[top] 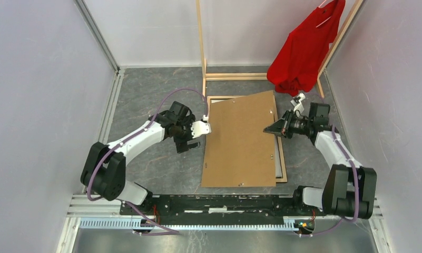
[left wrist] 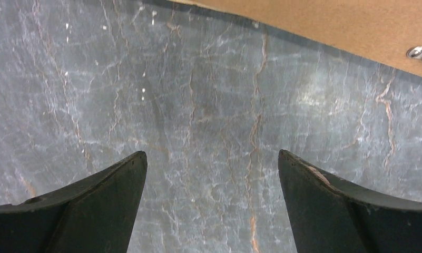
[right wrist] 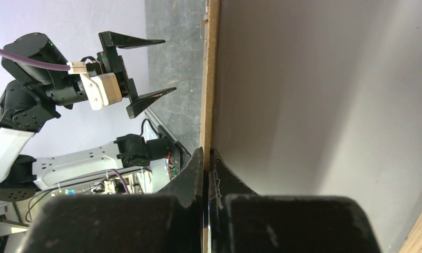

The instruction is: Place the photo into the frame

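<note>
Top view: frame (top: pixel 284 171) flat on worktop (top: pixel 145 89), brown backing board (top: pixel 240 142) held up at its right edge, tilted over it. Right tool (top: pixel 270 129) at board's right edge. Left tool (top: pixel 200 132) just beside board's left edge. Pale sliver, seemingly photo (top: pixel 277 164), shows under board inside right rail.
Left wrist: tool spread wide over worktop, board corner beyond.
Right wrist: tool pinched tight on board's edge, pale sheet beneath.
</note>
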You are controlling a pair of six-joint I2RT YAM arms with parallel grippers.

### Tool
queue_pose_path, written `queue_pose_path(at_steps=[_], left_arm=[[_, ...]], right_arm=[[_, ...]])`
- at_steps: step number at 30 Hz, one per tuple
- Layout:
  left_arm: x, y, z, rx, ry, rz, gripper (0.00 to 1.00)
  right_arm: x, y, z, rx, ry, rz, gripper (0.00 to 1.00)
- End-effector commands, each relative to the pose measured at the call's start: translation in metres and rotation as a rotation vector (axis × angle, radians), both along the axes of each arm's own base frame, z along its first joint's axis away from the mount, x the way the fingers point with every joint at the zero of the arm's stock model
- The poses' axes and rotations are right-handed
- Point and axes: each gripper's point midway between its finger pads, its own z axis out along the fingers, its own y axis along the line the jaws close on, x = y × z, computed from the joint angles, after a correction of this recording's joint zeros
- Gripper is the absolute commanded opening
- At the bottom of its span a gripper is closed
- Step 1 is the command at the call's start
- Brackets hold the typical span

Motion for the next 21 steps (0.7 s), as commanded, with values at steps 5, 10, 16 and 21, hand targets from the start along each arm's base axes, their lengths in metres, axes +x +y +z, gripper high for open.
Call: queue_pose_path(at_steps=[5, 10, 16, 21], left_arm=[[0.007, -0.038, -0.008, -0.083, -0.022, -0.011, 1.00], [0.004, -0.044, -0.017, -0.083, -0.001, -0.009, 1.00], [0.005, -0.044, -0.029, -0.078, 0.020, 0.021, 0.98], [0.006, -0.047, -0.038, -0.081, 0.035, 0.052, 0.98]], right_arm=[[0.024, -0.015, -0.013, -0.128, -0.061, 0.023, 0.12], [0.033, -0.021, -0.028, -0.151, -0.032, -0.018, 0.23], [0.033, -0.016, -0.039, -0.059, -0.013, -0.106, 0.31], [0.029, -0.010, -0.041, 0.013, -0.006, -0.122, 0.33]])
